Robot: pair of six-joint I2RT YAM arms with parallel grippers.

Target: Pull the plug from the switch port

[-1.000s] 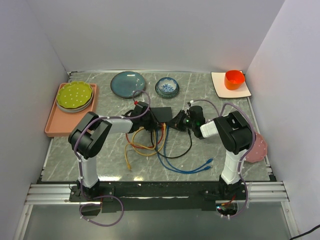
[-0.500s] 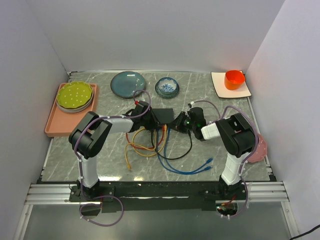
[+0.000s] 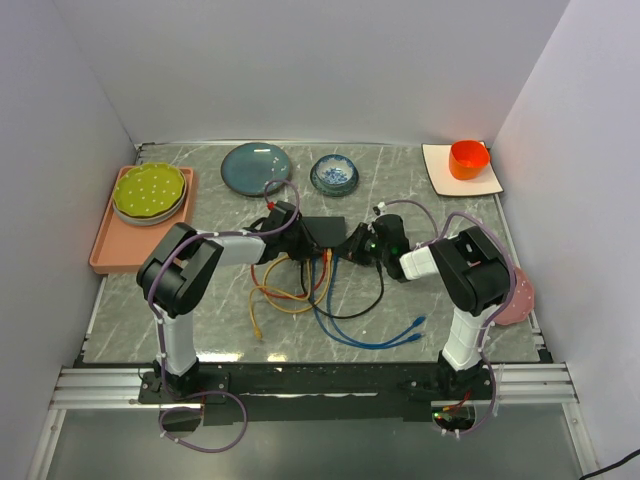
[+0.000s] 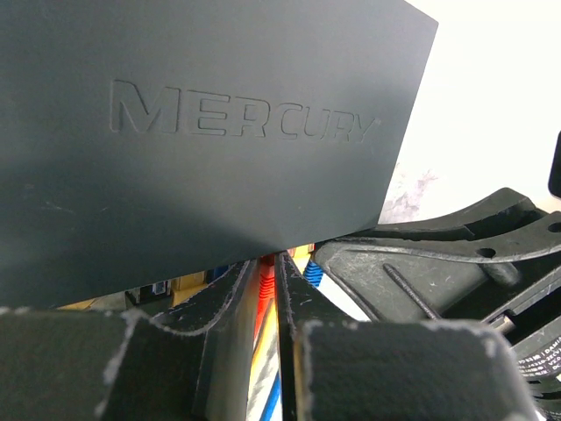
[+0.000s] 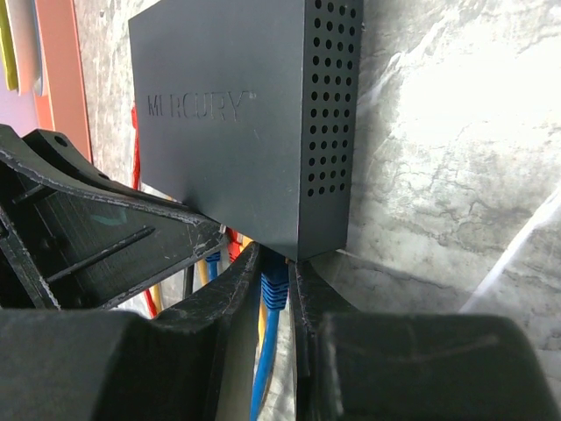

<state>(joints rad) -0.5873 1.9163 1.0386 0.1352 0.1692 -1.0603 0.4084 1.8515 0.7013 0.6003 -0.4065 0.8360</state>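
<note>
The switch (image 3: 322, 229) is a flat matte-black box marked MERCURY, mid-table, with cables plugged along its near edge. It fills the left wrist view (image 4: 202, 132) and shows in the right wrist view (image 5: 237, 123). My left gripper (image 3: 297, 254) reaches under that edge, shut on a red plug (image 4: 265, 279) seated in a port. My right gripper (image 3: 343, 250) comes from the right, shut on a blue plug (image 5: 275, 288) seated in the port nearest the corner of the vented side. The two grippers sit close together.
Orange, yellow, black and blue cables (image 3: 300, 292) loop on the marble table before the switch. At the back are a teal plate (image 3: 256, 166), a patterned bowl (image 3: 334, 173) and an orange cup (image 3: 468, 158). Green plates on a pink tray (image 3: 105, 250) stand left, a pink plate (image 3: 515, 296) right.
My right gripper has edged slightly left toward the switch. The left arm and the switch have barely moved.
</note>
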